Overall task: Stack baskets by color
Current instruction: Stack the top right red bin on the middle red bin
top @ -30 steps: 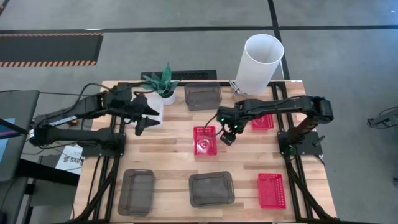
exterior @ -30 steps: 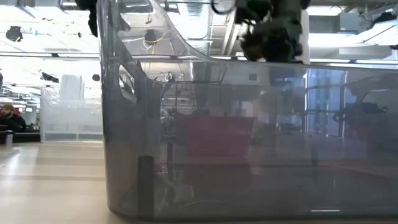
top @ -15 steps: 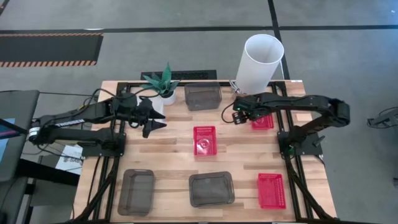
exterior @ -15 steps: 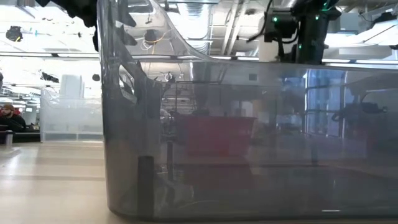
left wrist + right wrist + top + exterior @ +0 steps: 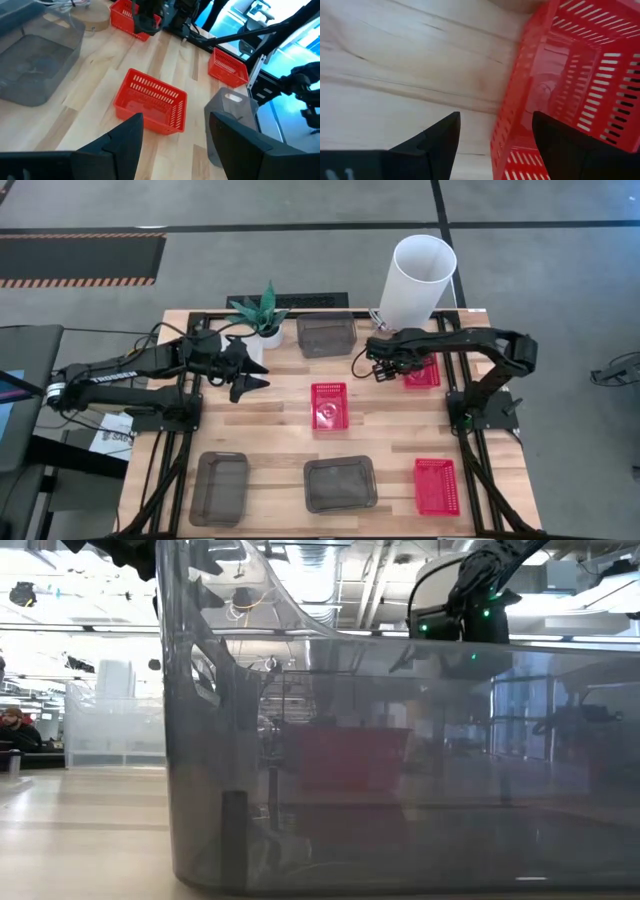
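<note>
The right gripper (image 5: 380, 370) hangs with its fingers spread wide and nothing between them. It is just beside the red basket at the back right (image 5: 422, 373), right at that basket's near side wall. In the right wrist view, that red basket's (image 5: 570, 85) mesh wall sits close in front of one dark finger (image 5: 560, 145), and the basket looks empty.

The middle red basket (image 5: 329, 404) sits alone on the wooden table (image 5: 270, 440), and it is empty too. A third red basket (image 5: 436, 485) lies at the front right corner. One dark grey basket (image 5: 326, 335) sits at the back, near the small plant pot (image 5: 266, 332). Two more dark grey baskets lie along the front edge, one at the left (image 5: 220, 487) and one in the middle (image 5: 340, 484). All of them look empty. No basket is stacked on another yet.

The left gripper (image 5: 252, 380) is open too and holds nothing. Its arm reaches in from the left side, and the gripper points toward the middle red basket (image 5: 150, 101), well apart from it.

A tall white tube (image 5: 417, 280) stands at the back right corner. A white paper (image 5: 108, 435) with some print lies under the left arm, but I cannot read the words.
</note>
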You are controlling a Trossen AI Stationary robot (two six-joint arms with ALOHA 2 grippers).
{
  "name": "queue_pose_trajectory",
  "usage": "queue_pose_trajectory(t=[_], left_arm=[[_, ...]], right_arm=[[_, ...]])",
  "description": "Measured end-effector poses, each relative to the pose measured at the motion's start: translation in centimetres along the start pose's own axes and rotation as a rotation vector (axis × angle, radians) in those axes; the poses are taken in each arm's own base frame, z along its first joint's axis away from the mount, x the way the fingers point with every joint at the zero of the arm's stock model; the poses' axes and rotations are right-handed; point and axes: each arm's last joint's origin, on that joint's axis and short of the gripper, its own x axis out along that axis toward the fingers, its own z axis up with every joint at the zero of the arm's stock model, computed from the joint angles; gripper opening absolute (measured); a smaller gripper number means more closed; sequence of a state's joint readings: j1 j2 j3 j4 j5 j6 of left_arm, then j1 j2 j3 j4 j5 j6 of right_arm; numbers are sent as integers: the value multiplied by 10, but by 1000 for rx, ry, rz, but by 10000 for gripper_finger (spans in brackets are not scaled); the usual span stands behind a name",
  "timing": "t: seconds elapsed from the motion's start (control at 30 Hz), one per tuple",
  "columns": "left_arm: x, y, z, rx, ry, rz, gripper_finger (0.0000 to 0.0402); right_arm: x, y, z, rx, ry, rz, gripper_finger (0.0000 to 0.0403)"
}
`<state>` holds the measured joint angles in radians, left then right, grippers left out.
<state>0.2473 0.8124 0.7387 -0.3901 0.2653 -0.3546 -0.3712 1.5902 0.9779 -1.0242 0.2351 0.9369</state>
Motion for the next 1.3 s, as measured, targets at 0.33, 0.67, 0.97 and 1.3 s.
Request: queue_pose_trajectory(t=[0.33, 0.67, 0.97, 1.3], left_arm=[[1, -6, -3, 9, 12, -10, 215], [2, -6, -5, 8, 27, 3, 215], [2, -6, -4, 22, 27, 3, 215], [2, -7, -5, 61, 42, -38, 215]], right_arm=[[10, 3, 4, -9, 77, 34, 146], [-14, 10, -17, -15, 103, 169, 18], [-96, 38, -67, -261, -86, 584, 12], [-138, 67, -99, -1194, -620, 732, 11]])
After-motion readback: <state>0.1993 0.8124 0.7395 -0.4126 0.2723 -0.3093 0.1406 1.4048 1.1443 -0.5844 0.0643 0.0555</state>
